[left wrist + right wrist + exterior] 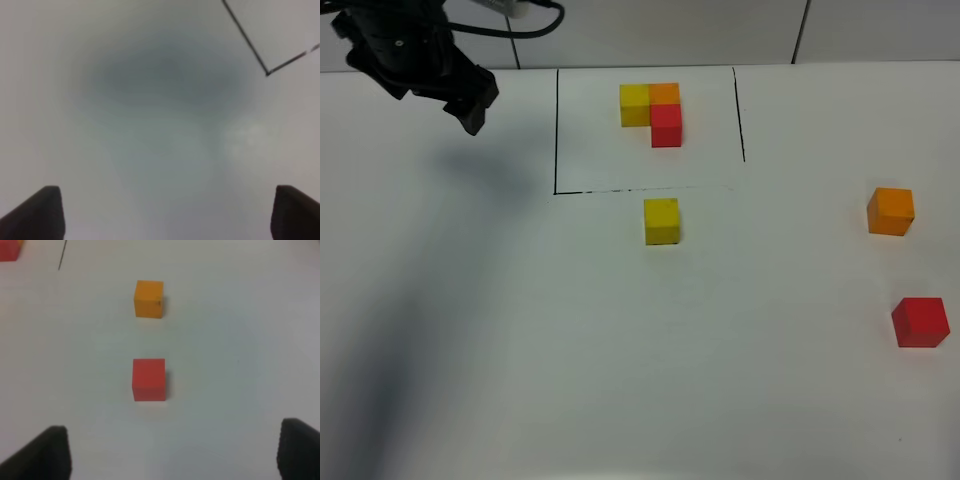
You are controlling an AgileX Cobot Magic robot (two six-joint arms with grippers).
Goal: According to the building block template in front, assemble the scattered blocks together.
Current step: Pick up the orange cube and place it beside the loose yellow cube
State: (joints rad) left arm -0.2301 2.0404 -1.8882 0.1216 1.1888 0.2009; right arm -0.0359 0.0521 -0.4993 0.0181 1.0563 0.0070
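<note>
Red block — ahead of right gripper, jaws apart; orange block beyond

Counter: plain matte white, with a soft grey shadow across one side.
Outline: thin black drawn line, rectangular.
Building block template: three plain cubes, one yellow, one orange, one red.
Yellow block: solid yellow, darker on its shaded face.
Orange block: solid orange.
Red block: solid red.
Left pincer: black.
Right pincer: black fingers.
</note>
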